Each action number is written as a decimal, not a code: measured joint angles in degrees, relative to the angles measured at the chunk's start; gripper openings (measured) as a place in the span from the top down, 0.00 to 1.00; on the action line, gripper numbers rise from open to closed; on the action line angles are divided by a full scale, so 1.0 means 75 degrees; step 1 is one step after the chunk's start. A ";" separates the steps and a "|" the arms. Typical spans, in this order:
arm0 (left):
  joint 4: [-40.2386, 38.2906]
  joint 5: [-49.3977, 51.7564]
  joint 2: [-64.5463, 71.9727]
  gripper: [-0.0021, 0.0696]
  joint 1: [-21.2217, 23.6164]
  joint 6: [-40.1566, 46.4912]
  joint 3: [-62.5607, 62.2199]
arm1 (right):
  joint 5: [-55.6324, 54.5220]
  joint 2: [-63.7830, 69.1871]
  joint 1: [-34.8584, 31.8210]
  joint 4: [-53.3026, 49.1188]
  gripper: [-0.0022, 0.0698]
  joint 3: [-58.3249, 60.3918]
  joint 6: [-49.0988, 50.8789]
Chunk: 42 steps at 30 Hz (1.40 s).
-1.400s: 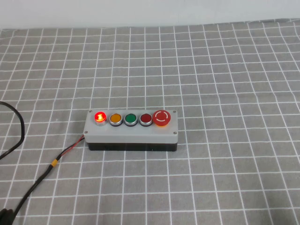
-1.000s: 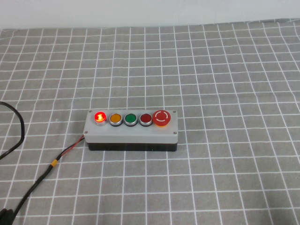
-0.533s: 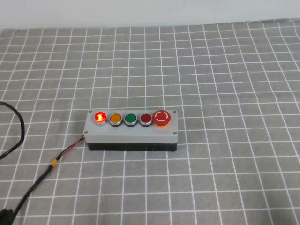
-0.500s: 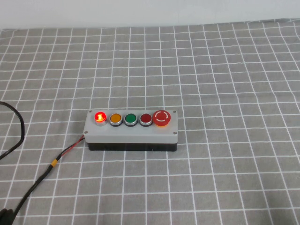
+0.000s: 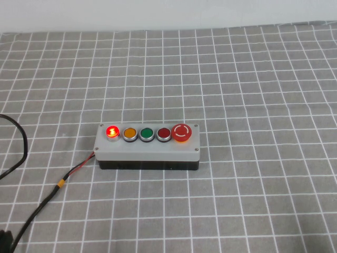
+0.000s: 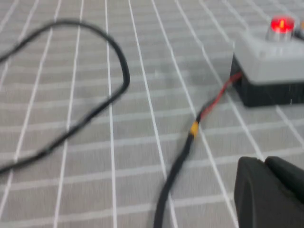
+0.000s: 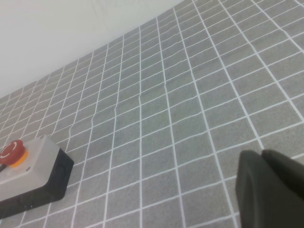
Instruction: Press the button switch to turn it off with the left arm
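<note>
The button switch (image 5: 111, 132) is small, round and glowing bright red, with a silver rim. It sits at the left end of the five-button row on the grey box (image 5: 147, 150). In the left wrist view it (image 6: 281, 24) shows lit on the box (image 6: 268, 59). My left gripper (image 6: 263, 161) is shut and empty, low over the cloth and well short of the box's wired end. My right gripper (image 7: 261, 154) is shut and empty, far to the right of the box (image 7: 28, 166). Neither gripper shows clearly in the high view.
Orange, green and dark red buttons and a large red mushroom button (image 5: 181, 132) follow in the row. A red-and-black wire joins a thick black cable (image 5: 39, 213) running from the box to the lower left. A black cable loop (image 6: 111, 61) lies on the grey checked cloth.
The box and its buttons have not moved and the red button stays lit. A dark bit at the bottom-left corner of the high view has shrunk slightly.
</note>
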 joint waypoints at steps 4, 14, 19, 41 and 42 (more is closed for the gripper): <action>0.0000 -0.0672 0.0000 0.98 0.0000 0.0000 0.0000 | 0.0000 0.0000 0.0000 0.0000 0.99 0.0000 0.0000; 0.0000 -0.4329 0.0000 0.98 0.0000 -0.0246 0.0000 | 0.0000 0.0000 0.0000 0.0000 0.99 0.0000 0.0000; 0.0000 -0.5941 0.0000 0.98 0.0000 -0.0642 0.0000 | 0.0000 0.0000 0.0000 0.0000 0.99 0.0000 0.0000; 0.0000 -0.8105 0.0000 0.98 0.0000 -0.1245 0.0000 | 0.0000 0.0000 0.0000 0.0000 0.99 0.0000 0.0000; 0.0000 -0.8331 0.0000 0.98 0.0000 -0.1276 -0.0024 | 0.0000 0.0000 0.0000 0.0000 0.99 0.0000 0.0000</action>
